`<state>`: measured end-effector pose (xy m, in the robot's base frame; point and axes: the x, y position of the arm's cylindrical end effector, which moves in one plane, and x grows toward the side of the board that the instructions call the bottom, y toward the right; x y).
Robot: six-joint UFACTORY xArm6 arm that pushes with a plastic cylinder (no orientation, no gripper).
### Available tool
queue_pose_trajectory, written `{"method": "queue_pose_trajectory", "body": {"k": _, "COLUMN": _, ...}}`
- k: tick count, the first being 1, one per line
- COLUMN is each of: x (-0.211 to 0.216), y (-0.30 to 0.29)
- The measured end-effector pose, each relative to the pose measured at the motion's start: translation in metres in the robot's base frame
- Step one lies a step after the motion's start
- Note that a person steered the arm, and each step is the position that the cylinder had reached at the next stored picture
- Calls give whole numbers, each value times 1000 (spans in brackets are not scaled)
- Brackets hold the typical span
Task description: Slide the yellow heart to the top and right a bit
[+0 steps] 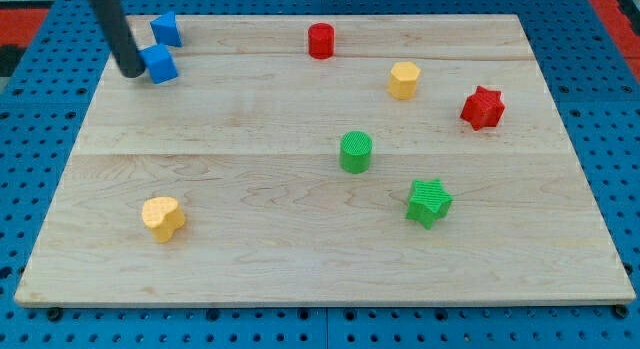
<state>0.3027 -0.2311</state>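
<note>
— Nearest the camera, what have we got?

— Yellow heart (163, 218), low on the surface (300, 269), down and well to the left of the green cylinder (355, 151). Nothing touches it.

— And my tip (131, 73)?

— Far up and left of that green cylinder, touching the left side of a blue block (159, 64); another blue block (166, 30) sits just above. No gripper here, only a rod, so nothing is held.

— Which step, then?

— The approach, I'd judge. Next, the tip should come down to the heart's lower-left side, then push up and rightward a little.
</note>
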Motion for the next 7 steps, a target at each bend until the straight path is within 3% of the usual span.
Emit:
{"method": "queue_pose_trajectory", "body": {"k": 1, "x": 6, "y": 8}}
{"method": "queue_pose_trajectory", "body": {"k": 2, "x": 62, "y": 30}}
{"method": "queue_pose_trajectory", "body": {"k": 3, "x": 116, "y": 103}}
{"method": "queue_pose_trajectory", "body": {"k": 4, "x": 178, "y": 139}}
{"method": "queue_pose_trajectory", "body": {"k": 6, "x": 250, "y": 138}}
{"method": "queue_pose_trajectory", "body": {"k": 7, "x": 266, "y": 95}}
